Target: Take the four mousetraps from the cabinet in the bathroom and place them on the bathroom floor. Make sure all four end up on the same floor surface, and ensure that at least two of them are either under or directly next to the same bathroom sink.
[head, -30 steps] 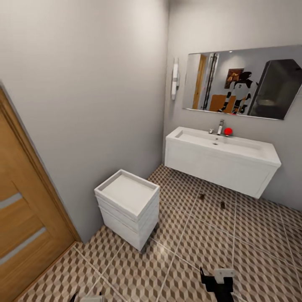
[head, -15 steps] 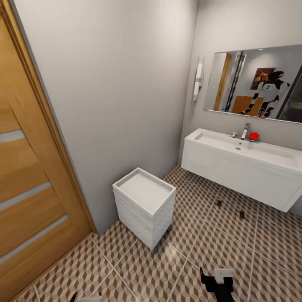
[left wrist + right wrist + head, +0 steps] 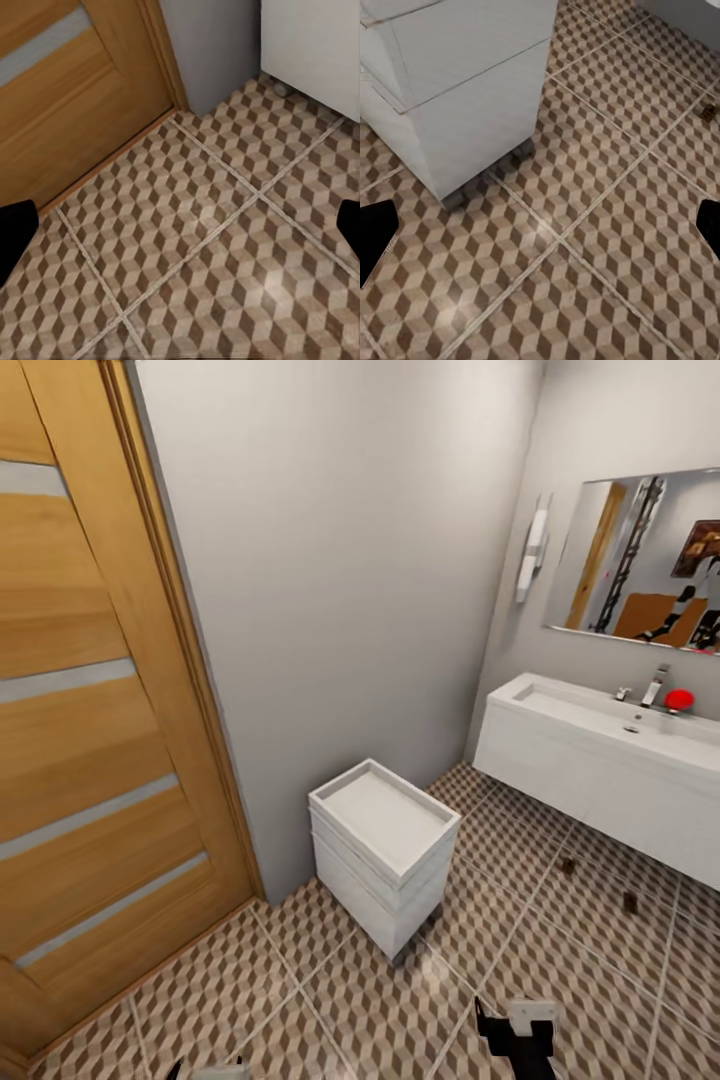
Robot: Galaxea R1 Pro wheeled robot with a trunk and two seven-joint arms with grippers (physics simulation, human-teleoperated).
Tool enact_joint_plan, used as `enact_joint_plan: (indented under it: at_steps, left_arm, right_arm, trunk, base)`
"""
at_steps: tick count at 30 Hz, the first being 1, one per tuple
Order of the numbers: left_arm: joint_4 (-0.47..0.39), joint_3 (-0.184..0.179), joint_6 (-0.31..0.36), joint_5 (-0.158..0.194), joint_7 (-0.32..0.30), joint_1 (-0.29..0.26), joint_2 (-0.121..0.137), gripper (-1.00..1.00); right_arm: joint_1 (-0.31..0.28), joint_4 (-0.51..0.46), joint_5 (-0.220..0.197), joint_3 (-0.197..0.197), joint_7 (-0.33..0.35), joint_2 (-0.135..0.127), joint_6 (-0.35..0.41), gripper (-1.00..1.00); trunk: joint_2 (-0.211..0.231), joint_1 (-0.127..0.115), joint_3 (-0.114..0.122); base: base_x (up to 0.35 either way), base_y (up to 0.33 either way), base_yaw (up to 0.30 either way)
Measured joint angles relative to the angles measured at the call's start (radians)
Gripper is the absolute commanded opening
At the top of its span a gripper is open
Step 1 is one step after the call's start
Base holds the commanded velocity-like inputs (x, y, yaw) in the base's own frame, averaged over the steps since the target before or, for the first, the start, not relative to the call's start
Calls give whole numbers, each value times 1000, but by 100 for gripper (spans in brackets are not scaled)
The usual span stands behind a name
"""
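In the head view, a bathroom corner is seen: the bathroom sink (image 3: 610, 745) is mounted on the wall at right, and two small dark mousetraps (image 3: 568, 866) (image 3: 630, 902) lie on the bathroom floor (image 3: 330, 1000) just in front of and below it, a little apart from each other. A small white boxy unit (image 3: 385, 850) stands against the wall, and a wooden door (image 3: 90, 710) is at left. The right gripper (image 3: 520, 1032) is seen at the lower edge, empty. In the left wrist view, the left gripper's dark fingertips (image 3: 16, 229) are spread wide over bare tiles beside the door. In the right wrist view, the right fingertips (image 3: 375, 225) are likewise spread, nothing held, and one trap (image 3: 708, 113) is glimpsed. A transit step is judged to be in hand; the remaining traps would need fetching from the cabinet. No writing can be read.
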Motion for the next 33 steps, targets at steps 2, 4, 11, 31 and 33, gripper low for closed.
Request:
enact_joint_plan:
  at_steps: [2, 4, 11, 31, 33]
  left_arm:
    - [0, 0, 0, 0, 0, 0, 0, 100]
    - [0, 0, 0, 0, 0, 0, 0, 100]
    - [0, 0, 0, 0, 0, 0, 0, 100]
    - [0, 0, 0, 0, 0, 0, 0, 100]
    - [0, 0, 0, 0, 0, 0, 0, 100]
  right_arm:
    - [0, 0, 0, 0, 0, 0, 0, 100]
    - [0, 0, 0, 0, 0, 0, 0, 100]
    - [0, 0, 0, 0, 0, 1, 0, 100]
    - [0, 0, 0, 0, 0, 2, 0, 100]
    - [0, 0, 0, 0, 0, 2, 0, 100]
  trunk:
    - [0, 0, 0]
    - [0, 0, 0]
    - [0, 0, 0]
    - [0, 0, 0]
    - [0, 0, 0]
  base:
    - [0, 0, 290]
    - [0, 0, 290]
    - [0, 0, 290]
    - [0, 0, 291]
    - [0, 0, 291]
